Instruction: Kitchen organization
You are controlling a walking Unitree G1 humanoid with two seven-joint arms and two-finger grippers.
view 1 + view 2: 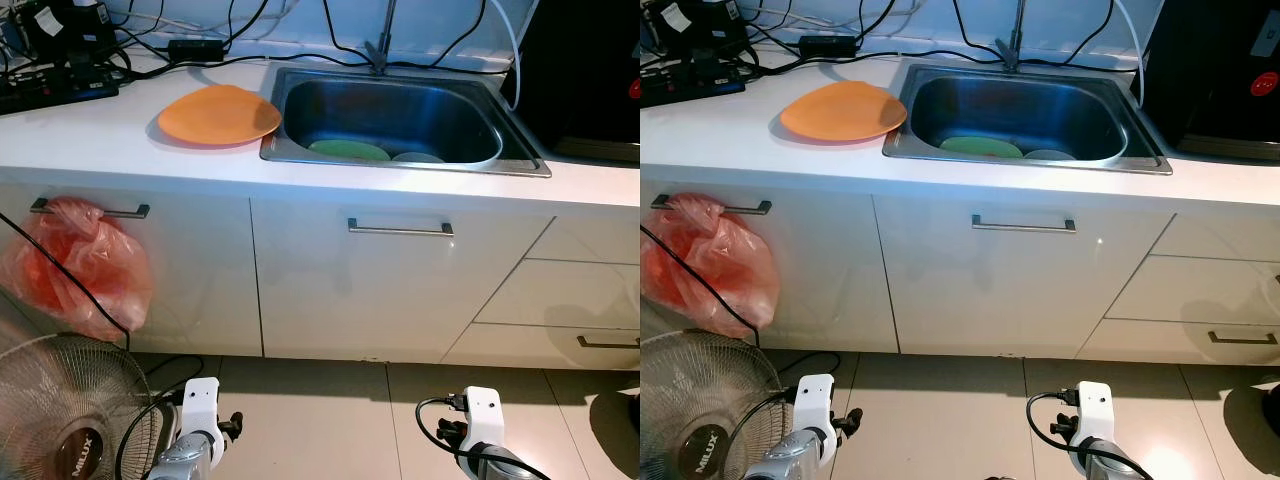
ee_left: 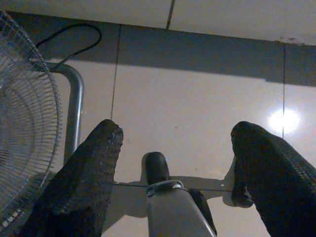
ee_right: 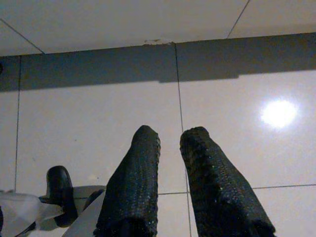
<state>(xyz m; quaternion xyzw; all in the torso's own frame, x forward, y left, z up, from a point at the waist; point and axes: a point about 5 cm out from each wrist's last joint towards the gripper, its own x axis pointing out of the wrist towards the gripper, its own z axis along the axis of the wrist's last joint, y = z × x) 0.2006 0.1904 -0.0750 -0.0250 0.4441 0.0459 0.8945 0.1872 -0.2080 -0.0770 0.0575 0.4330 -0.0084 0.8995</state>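
Note:
An orange plate [image 1: 220,115] lies on the white counter [image 1: 90,140], just left of the steel sink [image 1: 440,167]. Inside the sink rest a green plate [image 1: 348,150] and a pale plate [image 1: 418,158] beside it. Both arms hang low in front of the cabinets, over the tiled floor: left arm [image 1: 197,425], right arm [image 1: 482,425]. In the left wrist view my left gripper [image 2: 177,129] is open, fingers wide apart, nothing between them. In the right wrist view my right gripper [image 3: 171,132] is shut with only a thin gap and holds nothing.
A floor fan [image 1: 60,420] stands at my lower left. A red plastic bag [image 1: 75,265] hangs from a cabinet handle. Power strip and cables [image 1: 60,85] crowd the counter's back left. A black appliance [image 1: 590,70] sits right of the sink; the faucet [image 1: 380,45] rises behind it.

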